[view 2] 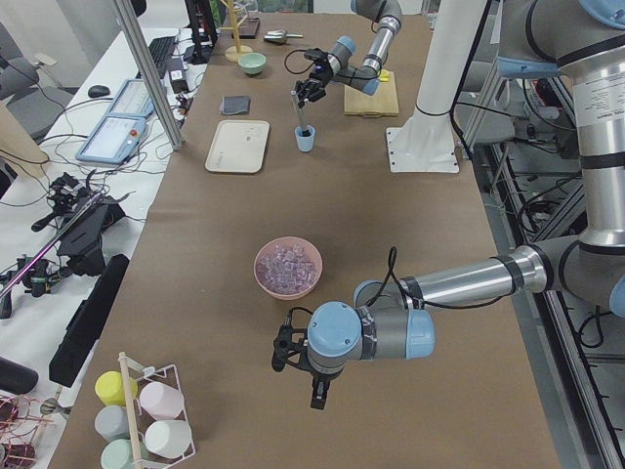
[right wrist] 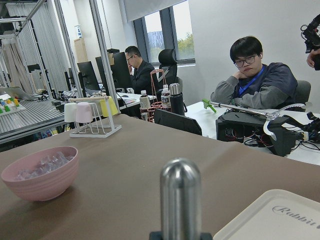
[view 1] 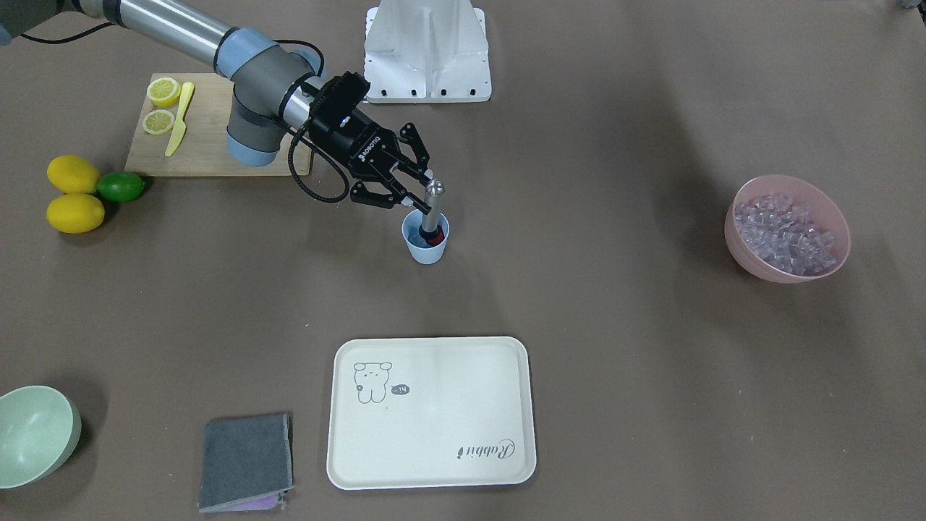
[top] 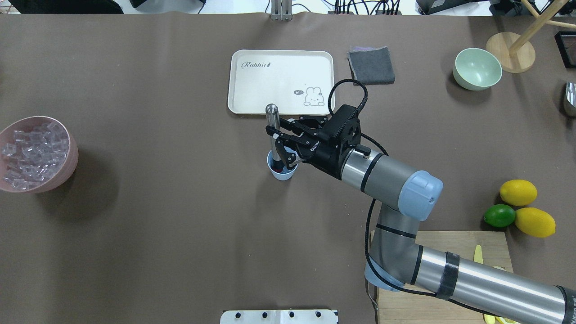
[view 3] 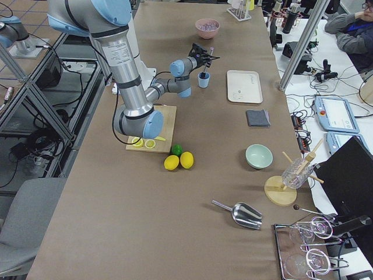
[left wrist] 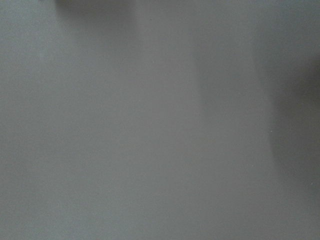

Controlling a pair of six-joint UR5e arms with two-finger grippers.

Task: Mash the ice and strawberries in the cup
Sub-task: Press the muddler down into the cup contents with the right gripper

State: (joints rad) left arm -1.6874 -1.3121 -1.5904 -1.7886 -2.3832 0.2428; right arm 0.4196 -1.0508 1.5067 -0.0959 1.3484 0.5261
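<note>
The light-blue cup (view 1: 427, 250) (top: 282, 174) stands mid-table. Red of the strawberry (view 1: 439, 236) shows inside it, beside the dark head of a steel muddler (view 1: 434, 199) (top: 272, 117) (right wrist: 180, 200) that stands upright in the cup. My right gripper (view 1: 418, 189) (top: 275, 143) reaches in level from the robot's side and looks shut on the muddler's shaft above the rim. Ice cubes (view 1: 785, 235) (top: 31, 153) fill a pink bowl (view 1: 745, 246); whether any lie in the cup I cannot tell. My left gripper (view 2: 321, 373) hangs over bare table past the bowl; it is open.
A cream tray (view 1: 434, 412), a grey cloth (view 1: 246, 459) and a pale green bowl (view 1: 32, 434) lie beyond the cup on the operators' side. Two lemons (view 1: 72, 174), a lime (view 1: 121, 187) and a cutting board (view 1: 210, 145) with lemon halves sit under the right arm. People sit beyond the table.
</note>
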